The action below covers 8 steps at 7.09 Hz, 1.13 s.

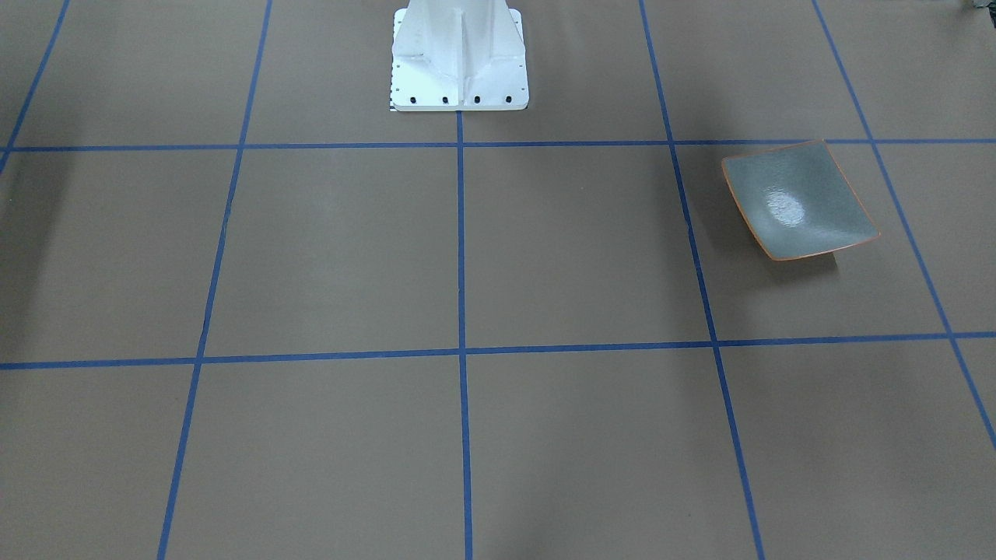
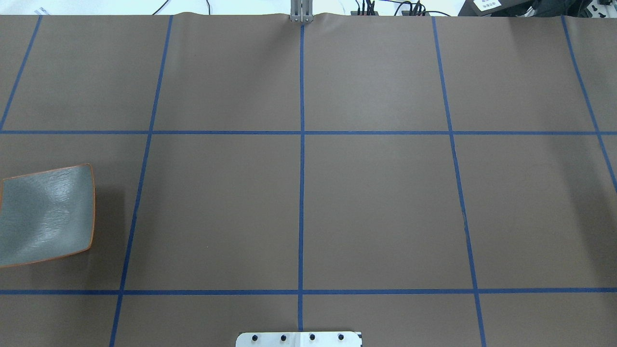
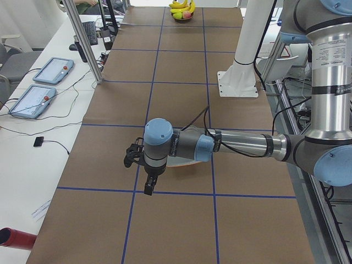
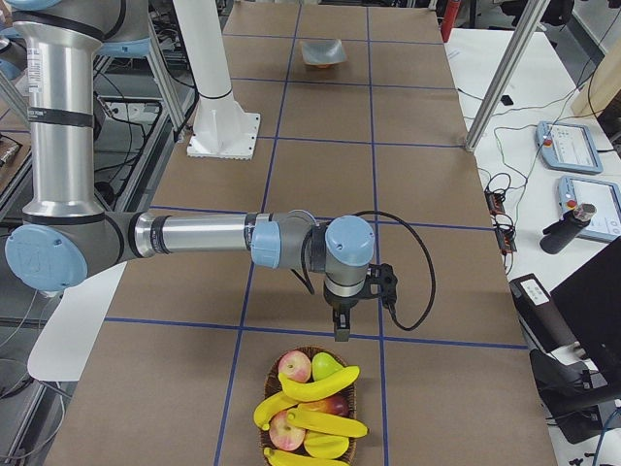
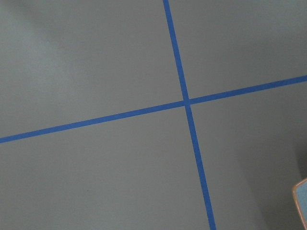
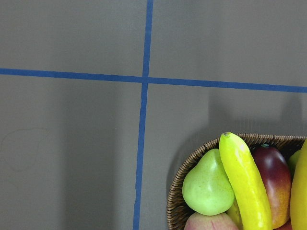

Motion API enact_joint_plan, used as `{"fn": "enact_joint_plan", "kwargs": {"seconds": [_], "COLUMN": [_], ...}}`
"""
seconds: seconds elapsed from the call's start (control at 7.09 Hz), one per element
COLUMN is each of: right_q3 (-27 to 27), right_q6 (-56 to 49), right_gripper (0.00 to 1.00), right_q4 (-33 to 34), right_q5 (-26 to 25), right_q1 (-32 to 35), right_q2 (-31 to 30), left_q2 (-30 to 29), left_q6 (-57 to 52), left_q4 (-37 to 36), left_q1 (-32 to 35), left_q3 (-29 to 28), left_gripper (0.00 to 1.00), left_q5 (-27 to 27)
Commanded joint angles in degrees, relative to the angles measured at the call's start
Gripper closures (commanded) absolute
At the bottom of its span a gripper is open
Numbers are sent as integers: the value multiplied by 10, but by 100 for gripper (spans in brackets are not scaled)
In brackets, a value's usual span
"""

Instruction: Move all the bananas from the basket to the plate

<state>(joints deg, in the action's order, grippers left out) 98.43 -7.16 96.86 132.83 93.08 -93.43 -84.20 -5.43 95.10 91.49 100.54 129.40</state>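
Curved bananas (image 4: 310,386) in round woven basket (image 6: 175,191); glossy sq. plate (image 1: 797,201).

Left arm (image 3: 242,144): forearm extended level, wrist bent, left gripper (image 3: 149,186) pointing straight down. Right arm (image 4: 194,236): forearm likewise level, right gripper (image 4: 341,325) pointing down. Finger spacing on both cannot be determined.

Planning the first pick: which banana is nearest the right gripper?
The uppermost banana, arching across the pile beside the green pear; its tip reaches the basket rim nearest the right gripper. The others lie beyond it.
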Motion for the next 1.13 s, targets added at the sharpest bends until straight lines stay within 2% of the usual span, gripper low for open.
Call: {"fn": "enact_joint_plan", "kwargs": {"seconds": [0.0,0.42,0.71,0.99], "right_q3": [0,-1,4,-3], "right_q6": [-2,2,6,1], "right_gripper": [0,0,0,0], "right_q4": [-1,-4,-4,-14], "right_q5": [0,-3,-3,-5], "right_q1": [1,0,0,0], "right_q2": [0,0,25,14], "left_q2": [0,11,4,-1], "left_q6": [3,8,8,5], "left_q4": [0,3,4,4], "left_q1": [0,-2,-3,-3], "left_q3": [-1,-2,11,12], "left_gripper": [0,0,0,0], "left_q5": [-1,0,1,2]}}
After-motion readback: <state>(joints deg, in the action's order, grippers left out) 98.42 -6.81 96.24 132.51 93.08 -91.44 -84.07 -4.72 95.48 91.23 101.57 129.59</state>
